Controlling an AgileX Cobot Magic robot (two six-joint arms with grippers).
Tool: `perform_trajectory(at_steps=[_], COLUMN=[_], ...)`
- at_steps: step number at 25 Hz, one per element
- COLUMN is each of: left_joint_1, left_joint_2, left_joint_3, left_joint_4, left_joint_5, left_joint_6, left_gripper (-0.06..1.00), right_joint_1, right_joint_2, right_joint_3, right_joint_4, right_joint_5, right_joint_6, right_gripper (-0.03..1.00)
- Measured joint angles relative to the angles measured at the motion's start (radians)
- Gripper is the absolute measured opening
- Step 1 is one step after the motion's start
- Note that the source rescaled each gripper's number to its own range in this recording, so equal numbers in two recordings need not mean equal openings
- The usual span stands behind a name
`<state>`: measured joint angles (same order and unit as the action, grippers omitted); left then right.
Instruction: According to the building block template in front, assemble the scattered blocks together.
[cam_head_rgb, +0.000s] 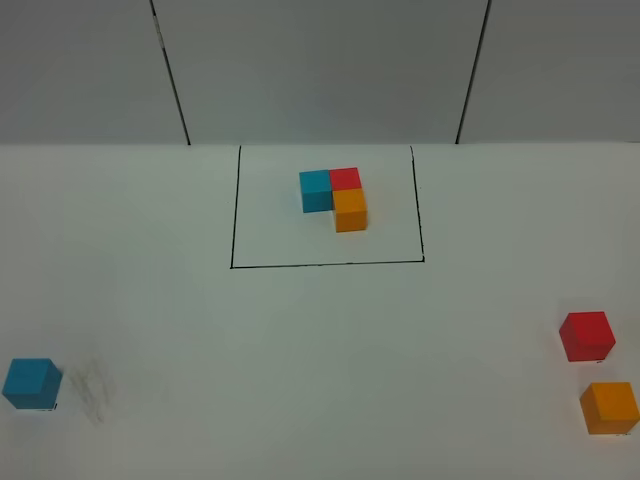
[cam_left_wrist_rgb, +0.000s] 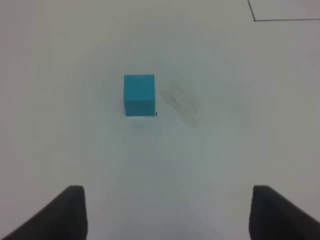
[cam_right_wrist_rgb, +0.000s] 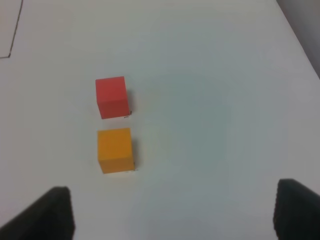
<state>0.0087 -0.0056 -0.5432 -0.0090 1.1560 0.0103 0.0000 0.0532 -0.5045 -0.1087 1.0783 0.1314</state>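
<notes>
A smooth white surface (cam_head_rgb: 320, 350) meets grey wall panels (cam_head_rgb: 320, 70). The left end effector (cam_left_wrist_rgb: 170, 212) stands spread, with a matte cyan-blue cube (cam_left_wrist_rgb: 139, 94) ahead. The right end effector (cam_right_wrist_rgb: 174, 212) is also spread, with an orange cube (cam_right_wrist_rgb: 115, 149) ahead and a red cube (cam_right_wrist_rgb: 111, 96) just beyond.

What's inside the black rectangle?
Three touching cubes in an L: cyan-blue cube, red cube beside it, orange cube in front of the red. Whatever lies beneath them is covered.

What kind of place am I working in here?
Probably a lab test bench: a white tabletop, a black drawn rectangle framing a three-cube template, a loose blue cube, red cube and orange cube, and plain grey wall panels behind.
</notes>
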Motion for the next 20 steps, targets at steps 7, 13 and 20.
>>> perform_trajectory(at_steps=[7, 13, 20], left_joint_1=[0.000, 0.000, 0.000], left_joint_2=[0.000, 0.000, 0.000], left_joint_3=[0.000, 0.000, 0.000], left_joint_4=[0.000, 0.000, 0.000], left_joint_5=[0.000, 0.000, 0.000], left_joint_6=[0.000, 0.000, 0.000], left_gripper=[0.93, 0.93, 0.93], right_joint_1=[0.000, 0.000, 0.000], right_joint_2=[0.000, 0.000, 0.000], right_joint_3=[0.000, 0.000, 0.000], right_joint_4=[0.000, 0.000, 0.000], right_joint_5=[0.000, 0.000, 0.000], right_joint_6=[0.000, 0.000, 0.000], right_gripper=[0.65, 0.65, 0.65])
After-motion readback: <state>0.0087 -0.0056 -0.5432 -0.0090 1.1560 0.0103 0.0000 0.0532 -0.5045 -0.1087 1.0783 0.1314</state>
